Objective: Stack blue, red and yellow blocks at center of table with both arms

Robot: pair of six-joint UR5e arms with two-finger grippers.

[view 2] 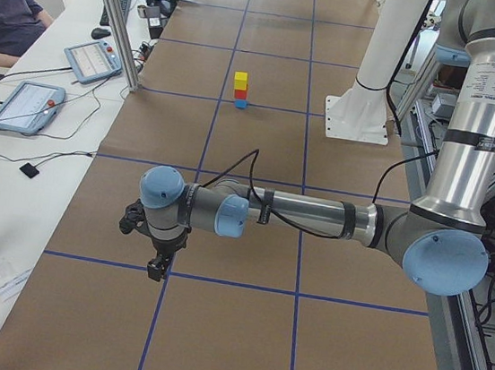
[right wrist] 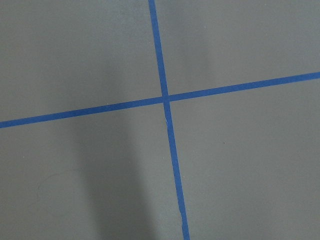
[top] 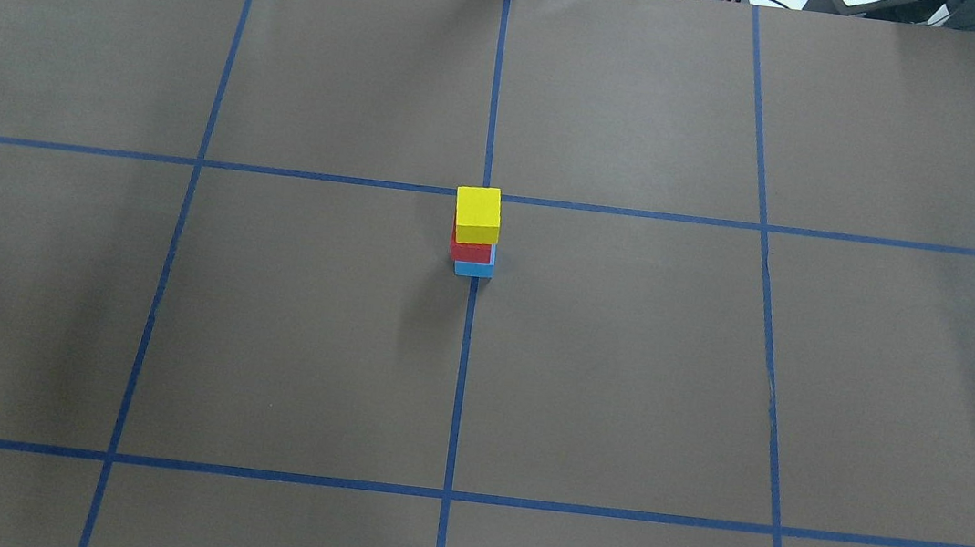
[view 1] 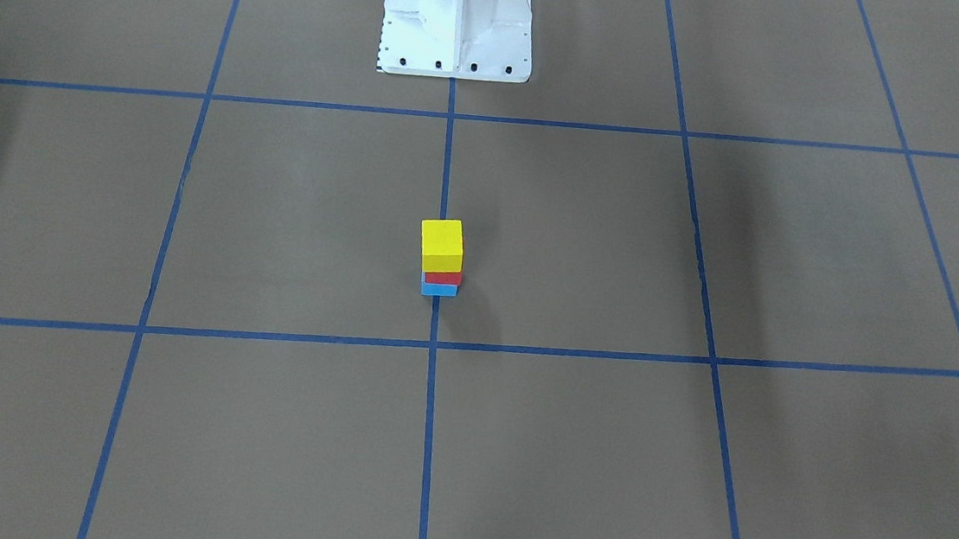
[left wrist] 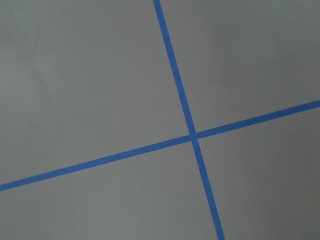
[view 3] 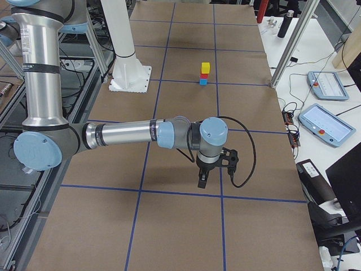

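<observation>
A stack stands at the table's center: a blue block [top: 473,268] at the bottom, a red block [top: 470,250] on it, a yellow block [top: 478,214] on top. The stack also shows in the front-facing view, with yellow block [view 1: 442,245], red block [view 1: 443,278] and blue block [view 1: 439,289]. The stack shows small in the side views [view 2: 240,90] [view 3: 205,73]. My left gripper [view 2: 158,269] hangs over the table far from the stack, near the left end. My right gripper [view 3: 202,182] hangs near the right end. Both are open. Both wrist views show only bare table and tape lines.
The robot's white base [view 1: 458,20] stands at the table's edge behind the stack. Blue tape lines grid the brown table [top: 623,372]. Tablets [view 2: 24,106] and a seated operator [view 2: 2,15] are beside the table. More tablets [view 3: 327,124] lie on the same side.
</observation>
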